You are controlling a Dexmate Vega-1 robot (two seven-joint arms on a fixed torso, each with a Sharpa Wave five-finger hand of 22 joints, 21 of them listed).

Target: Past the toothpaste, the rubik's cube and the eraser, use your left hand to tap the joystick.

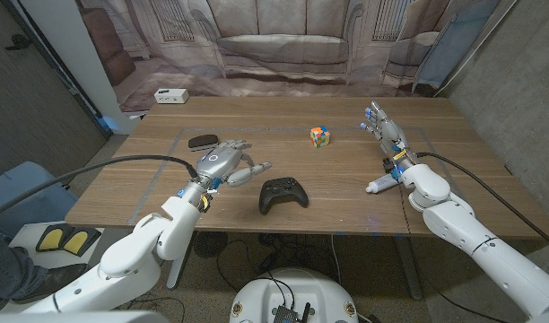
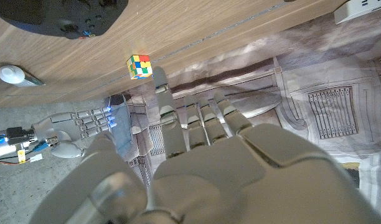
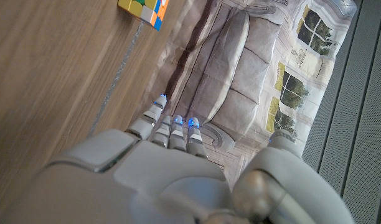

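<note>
The black joystick (image 1: 283, 194) lies near the table's front edge, at the middle. My left hand (image 1: 228, 161) is just to its left with the fingers pointing past it, apart from it and holding nothing. The rubik's cube (image 1: 320, 136) sits farther back, past the joystick. The toothpaste tube (image 1: 382, 184) lies at the right beside my right wrist. My right hand (image 1: 387, 130) stands with its fingers spread, empty. A black oval object (image 1: 203, 141) lies behind my left hand. The left wrist view shows my left hand (image 2: 209, 162), the joystick (image 2: 60, 15), the cube (image 2: 139, 66) and the toothpaste cap (image 2: 13, 74).
A white box (image 1: 170, 95) sits at the table's far left corner. A printed sofa backdrop (image 1: 283, 45) hangs behind the table (image 1: 346, 215). The right wrist view shows my right hand (image 3: 172, 168) and the cube (image 3: 144, 6) on the wood.
</note>
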